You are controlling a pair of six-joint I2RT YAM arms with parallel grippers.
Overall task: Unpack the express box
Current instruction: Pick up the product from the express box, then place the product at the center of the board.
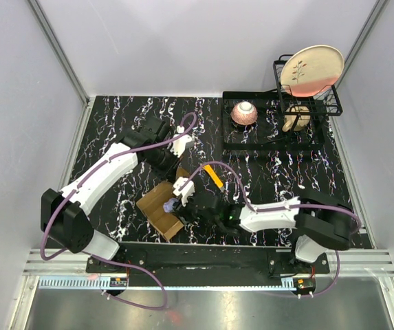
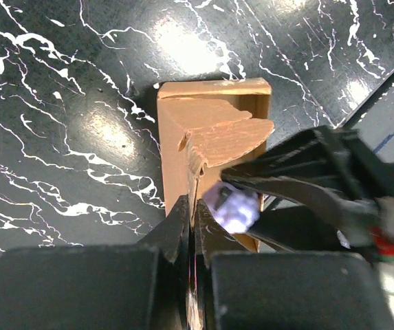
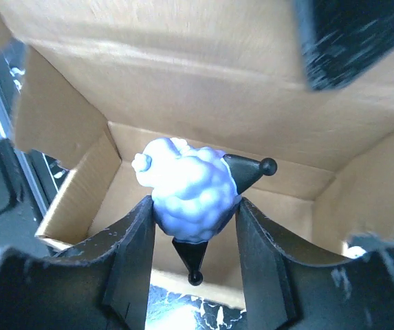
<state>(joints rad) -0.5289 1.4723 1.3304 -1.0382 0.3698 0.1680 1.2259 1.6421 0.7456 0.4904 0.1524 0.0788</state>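
The express box (image 1: 161,210) is a small brown cardboard box lying open on the dark marbled table near its front edge. My left gripper (image 2: 192,213) is shut on the raised edge of the box's flap (image 2: 227,137) and holds it up. My right gripper (image 3: 195,206) reaches into the open box (image 3: 183,75). Both of its fingers press against a pale lilac lumpy toy (image 3: 190,189) with black pointed tips. In the left wrist view the toy (image 2: 232,206) shows between the right gripper's black fingers (image 2: 300,172). From above, the toy (image 1: 171,205) sits at the box mouth.
A yellow utility knife (image 1: 212,176) lies just behind the right arm. At the back right, a black tray (image 1: 272,141) carries a pink bowl (image 1: 244,113) and a cup (image 1: 296,118). A wire rack holds an upright plate (image 1: 312,70). Walls close in three sides.
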